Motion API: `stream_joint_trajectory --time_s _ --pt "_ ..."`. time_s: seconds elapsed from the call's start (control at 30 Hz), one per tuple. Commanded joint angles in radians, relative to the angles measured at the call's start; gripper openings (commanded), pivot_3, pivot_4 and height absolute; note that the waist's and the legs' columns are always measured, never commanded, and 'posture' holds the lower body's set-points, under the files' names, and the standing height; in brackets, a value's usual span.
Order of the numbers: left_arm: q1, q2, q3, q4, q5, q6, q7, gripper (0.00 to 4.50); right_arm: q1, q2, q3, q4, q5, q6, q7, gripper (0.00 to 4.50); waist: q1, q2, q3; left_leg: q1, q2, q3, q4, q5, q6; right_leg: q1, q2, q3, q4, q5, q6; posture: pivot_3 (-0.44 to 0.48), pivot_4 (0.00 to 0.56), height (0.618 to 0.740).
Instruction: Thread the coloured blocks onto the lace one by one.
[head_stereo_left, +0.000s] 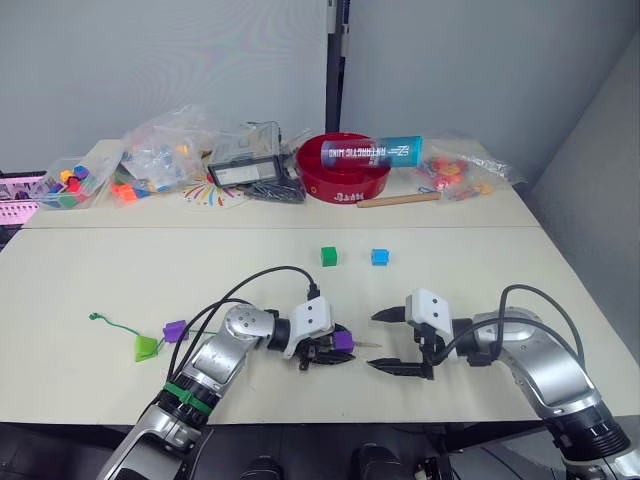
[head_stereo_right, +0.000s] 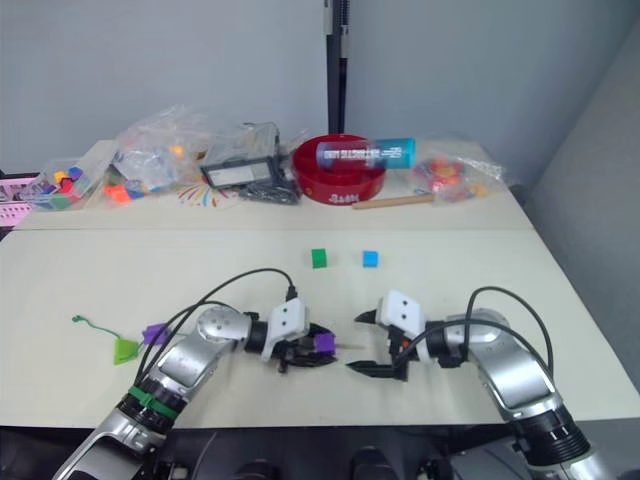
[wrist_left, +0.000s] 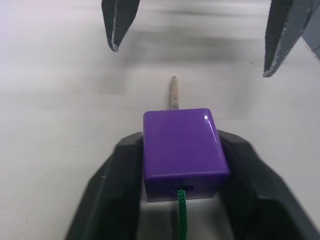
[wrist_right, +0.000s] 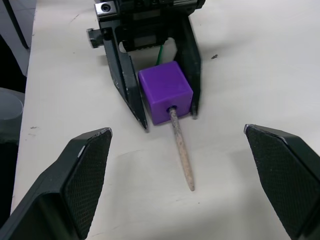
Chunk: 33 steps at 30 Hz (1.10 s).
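Observation:
My left gripper (head_stereo_left: 340, 349) is shut on a purple block (wrist_right: 165, 97) low over the table. The lace's pale stiff tip (wrist_right: 181, 150) sticks out of the block's hole toward my right gripper (head_stereo_left: 373, 340). That gripper is open, its fingers spread to either side of the tip and touching nothing. Green cord (wrist_left: 182, 215) runs out of the block's back. Far left on the table, the lace (head_stereo_left: 118, 327) carries another purple block (head_stereo_left: 175, 329) and a lime green block (head_stereo_left: 146, 347). A dark green block (head_stereo_left: 328, 256) and a blue block (head_stereo_left: 379, 257) lie loose mid-table.
Along the far table stand a red bowl (head_stereo_left: 345, 182) with a blue tube (head_stereo_left: 372, 152) across it, a wooden stick (head_stereo_left: 398, 200), plastic bags of toy pieces (head_stereo_left: 160, 155), a black box (head_stereo_left: 245, 170) and a pink basket (head_stereo_left: 20, 197).

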Motion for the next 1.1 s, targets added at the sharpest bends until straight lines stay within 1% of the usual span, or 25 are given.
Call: stream_joint_trajectory --time_s 0.03,0.2,0.3,0.43,0.63,0.67,0.77,0.83,0.97,1.03,1.1 --pt "0.003 0.008 0.008 -0.040 -0.012 -0.011 -0.018 1.22 -0.009 0.007 0.007 0.018 -0.018 -0.047 -0.016 4.50 0.000 0.000 0.000 0.000 0.000 0.000 0.000 0.000 0.000 0.000 0.000 0.000 0.000 0.000 0.000 0.000 0.150 0.740" --pt "0.006 0.014 0.016 -0.048 -0.014 -0.007 -0.022 1.22 -0.041 0.026 0.061 0.108 -0.073 -0.109 -0.017 4.50 -0.001 0.000 0.000 0.000 0.000 0.000 0.000 0.000 0.000 0.000 0.000 0.000 0.000 0.000 0.000 0.000 0.150 0.740" --pt "0.004 0.016 0.017 -0.051 -0.014 -0.003 -0.021 1.22 -0.054 0.037 0.083 0.158 -0.093 -0.142 -0.015 3.69 0.000 0.000 0.000 0.000 0.000 0.000 0.000 0.000 0.000 0.000 0.000 0.000 0.000 0.000 0.000 0.000 0.150 0.740" --pt "0.004 0.020 0.019 -0.050 -0.013 -0.002 -0.020 1.22 -0.058 0.043 0.098 0.198 -0.105 -0.175 -0.009 2.30 -0.001 0.000 0.000 0.000 0.000 0.000 0.000 0.000 0.000 0.000 0.000 0.000 0.000 0.000 0.000 0.000 0.150 0.740" --pt "0.002 0.028 0.024 -0.046 -0.016 -0.004 -0.023 1.22 -0.057 0.042 0.105 0.212 -0.111 -0.193 -0.005 0.21 -0.001 0.000 0.000 0.003 0.000 0.000 0.000 0.000 0.000 0.002 0.000 0.000 0.000 0.000 0.000 0.000 0.150 0.740" --pt "0.003 0.032 0.027 -0.048 -0.020 -0.004 -0.026 1.22 -0.057 0.042 0.106 0.213 -0.112 -0.194 -0.006 0.00 -0.001 0.000 0.000 0.003 0.000 0.000 0.000 0.000 0.000 0.002 0.000 0.000 0.000 0.000 0.000 0.000 0.150 0.740" --pt "0.009 0.051 0.044 -0.063 -0.032 0.000 -0.037 1.22 -0.060 0.043 0.109 0.216 -0.115 -0.195 -0.007 0.00 -0.001 0.000 0.000 0.003 0.000 0.000 0.000 0.000 0.000 0.002 0.000 0.000 0.000 0.000 0.000 0.000 0.150 0.740" --pt "0.024 0.089 0.072 -0.083 -0.043 0.004 -0.051 1.22 -0.065 0.045 0.112 0.215 -0.116 -0.193 -0.007 0.00 -0.002 0.000 0.000 0.003 0.000 0.000 0.000 0.000 0.000 0.002 0.000 0.000 0.000 0.000 0.000 0.000 0.150 0.740" --pt "0.079 0.230 0.153 -0.093 -0.067 -0.006 -0.101 1.22 -0.070 0.046 0.119 0.196 -0.109 -0.184 0.003 0.00 -0.007 0.000 0.000 0.004 0.001 0.000 0.000 0.000 0.000 0.002 0.001 0.000 0.001 0.000 0.000 0.000 0.150 0.740" --pt "0.118 0.335 0.201 -0.042 -0.063 -0.049 -0.145 1.22 -0.073 0.044 0.123 0.185 -0.108 -0.183 0.009 0.00 -0.007 0.000 0.000 0.004 0.001 0.000 0.000 0.000 0.000 0.002 0.001 0.000 0.001 0.000 0.000 0.000 0.150 0.740" --pt "0.151 0.420 0.241 0.030 -0.052 -0.109 -0.181 1.22 -0.078 0.043 0.126 0.177 -0.107 -0.180 0.014 0.00 -0.008 0.000 0.000 0.004 0.001 0.000 0.000 0.000 0.000 0.002 0.001 0.000 0.000 0.000 0.000 0.000 0.150 0.740"
